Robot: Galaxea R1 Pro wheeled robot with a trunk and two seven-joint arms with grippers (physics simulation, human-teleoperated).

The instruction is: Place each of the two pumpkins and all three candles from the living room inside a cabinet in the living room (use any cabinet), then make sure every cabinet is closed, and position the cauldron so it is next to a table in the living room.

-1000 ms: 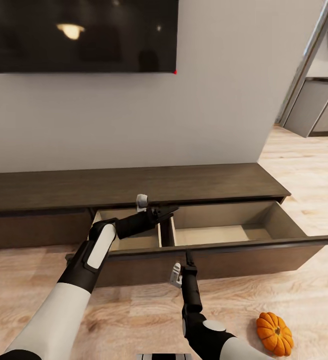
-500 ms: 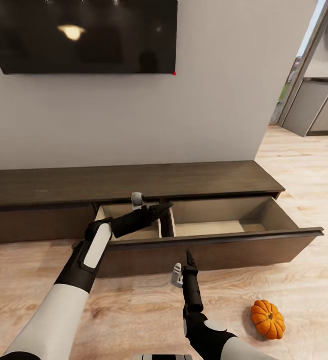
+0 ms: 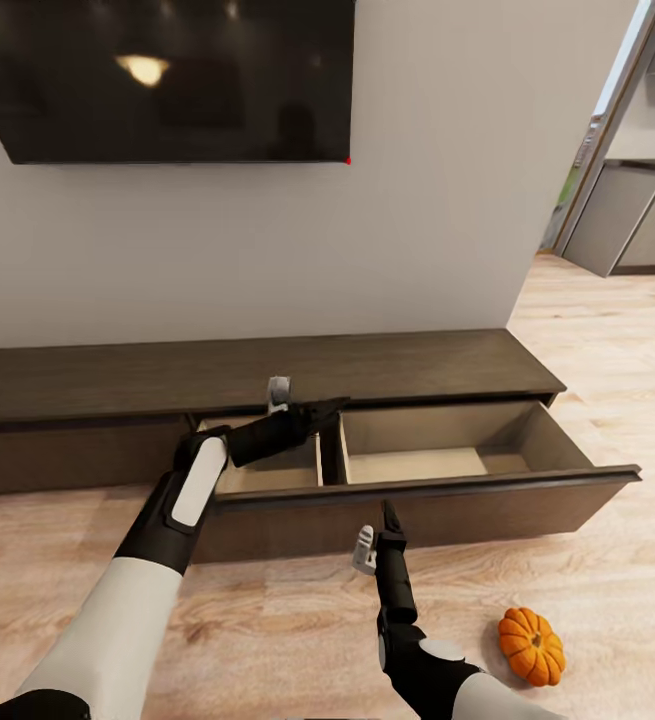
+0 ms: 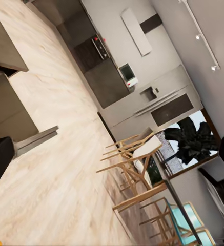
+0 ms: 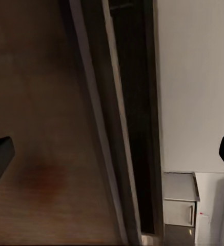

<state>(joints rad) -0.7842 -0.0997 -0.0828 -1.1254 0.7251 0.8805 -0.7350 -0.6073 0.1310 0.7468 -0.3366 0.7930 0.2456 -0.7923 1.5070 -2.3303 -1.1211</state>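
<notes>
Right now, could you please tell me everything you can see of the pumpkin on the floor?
The pumpkin is small, squat and bright orange, with ribbed sides and a small brownish stem spot on top. It sits upright on the pale wooden floor, in front of the open drawer and off to the robot's right. Nothing grips or touches it apart from the floor; the right gripper is apart from it, nearer the drawer front.

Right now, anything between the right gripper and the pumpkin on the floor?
Nothing: in the head view only bare wood floor lies between the right gripper and the pumpkin, which sits apart from the open cabinet drawer.
</notes>
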